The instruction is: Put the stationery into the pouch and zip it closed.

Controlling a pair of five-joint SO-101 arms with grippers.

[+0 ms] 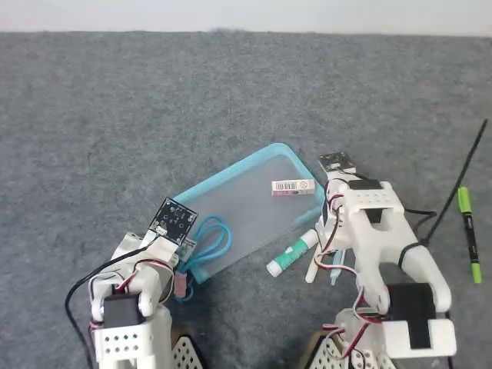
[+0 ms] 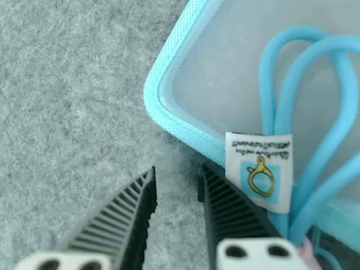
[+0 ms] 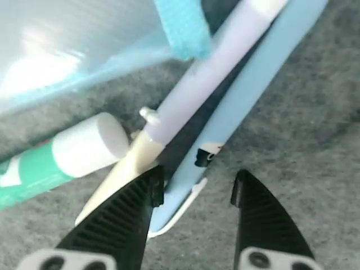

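Straddling the blue pen [image 3: 247, 95], its end cut off, right claw [image 3: 194, 185] wide; left claw [image 2: 175, 180] narrow, empty, beside pouch [image 2: 152, 95] corner.

white printed arms, left arm [image 1: 131, 338] at 7 o'clock and right arm [image 1: 377, 204] at 5 o'clock, carry black servos [image 1: 411, 306] and red, white and black wires [image 1: 336, 231], while left gripper [image 2: 175, 174] and right gripper [image 3: 198, 183] have black ribbed fingers [image 2: 132, 216] on white holed bases [image 2: 250, 253].

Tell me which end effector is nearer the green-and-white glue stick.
Right. The right end effector straddles a blue pen just beside the glue stick; the left end effector sits at the pouch corner by the blue cord, across the pouch from it.
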